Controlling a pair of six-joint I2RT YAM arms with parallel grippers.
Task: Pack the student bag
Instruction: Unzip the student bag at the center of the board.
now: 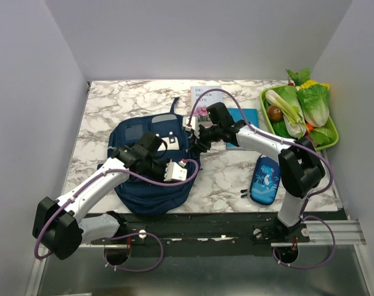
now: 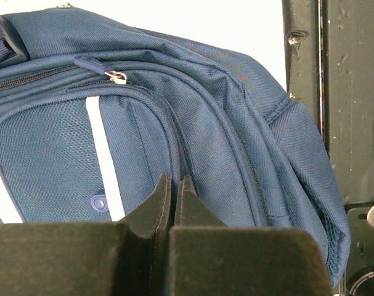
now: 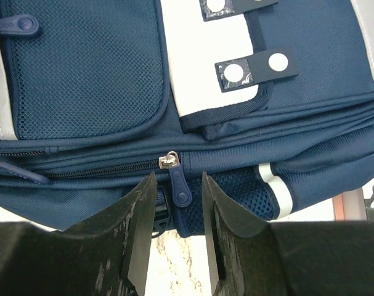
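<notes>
The student bag, a navy backpack with a white patch, lies flat on the marble table at centre left. In the left wrist view the student bag fills the frame, and my left gripper is shut with its tips pinched on a fold of the fabric; in the top view the left gripper is over the lower middle of the bag. My right gripper is open, with one jaw on each side of the blue zipper pull without touching it. In the top view the right gripper is at the bag's upper right edge.
A blue dinosaur-print pencil case lies at the front right with a small black clip beside it. A green tray of vegetables stands at the back right. A booklet and a teal book lie behind the right arm.
</notes>
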